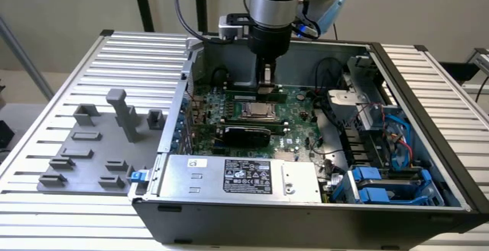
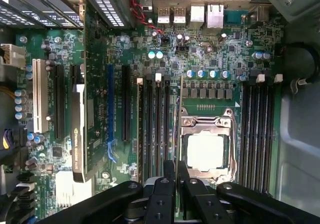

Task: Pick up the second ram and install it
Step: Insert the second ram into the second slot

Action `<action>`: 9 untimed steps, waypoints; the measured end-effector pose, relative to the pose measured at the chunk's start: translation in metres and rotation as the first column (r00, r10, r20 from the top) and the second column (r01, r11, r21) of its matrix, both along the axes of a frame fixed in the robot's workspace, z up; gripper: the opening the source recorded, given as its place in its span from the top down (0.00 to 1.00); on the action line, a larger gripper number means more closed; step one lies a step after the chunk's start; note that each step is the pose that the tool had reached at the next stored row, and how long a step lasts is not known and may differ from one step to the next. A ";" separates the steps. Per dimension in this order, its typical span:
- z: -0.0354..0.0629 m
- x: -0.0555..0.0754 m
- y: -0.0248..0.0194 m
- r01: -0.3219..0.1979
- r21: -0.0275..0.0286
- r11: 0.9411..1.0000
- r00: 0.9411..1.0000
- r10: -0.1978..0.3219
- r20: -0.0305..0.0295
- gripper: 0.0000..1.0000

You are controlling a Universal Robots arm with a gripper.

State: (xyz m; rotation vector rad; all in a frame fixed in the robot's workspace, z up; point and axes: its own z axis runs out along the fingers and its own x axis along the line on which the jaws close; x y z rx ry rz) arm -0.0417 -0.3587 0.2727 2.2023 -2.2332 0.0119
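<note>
In the exterior view the second ram, a thin green stick, hangs on edge from my gripper, above the motherboard. My gripper comes straight down inside the open computer case, and its fingers meet the stick's top edge, shut on it. The wrist view has the two black fingertips almost together at the gripper, over the row of long memory slots beside the CPU socket. The stick is edge-on there and hard to make out.
The case walls close in the work area. A silver power supply lies in front, blue drive bays and cables at the exterior view's right, and a black card in front of the socket. Grey holder blocks stand outside on the slatted table.
</note>
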 end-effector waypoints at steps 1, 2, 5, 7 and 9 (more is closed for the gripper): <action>-0.0018 0.000 0.0000 0.000 0.000 1.000 1.000 0.000 0.000 0.86; -0.0036 0.000 0.0000 0.001 0.000 1.000 1.000 -0.001 0.000 0.86; -0.0090 0.000 0.0000 0.003 0.000 1.000 1.000 -0.003 0.000 0.86; -0.0126 0.000 0.0000 0.005 0.000 1.000 1.000 -0.005 0.000 0.86; -0.0163 0.000 -0.0001 0.007 0.000 1.000 1.000 -0.007 0.000 0.86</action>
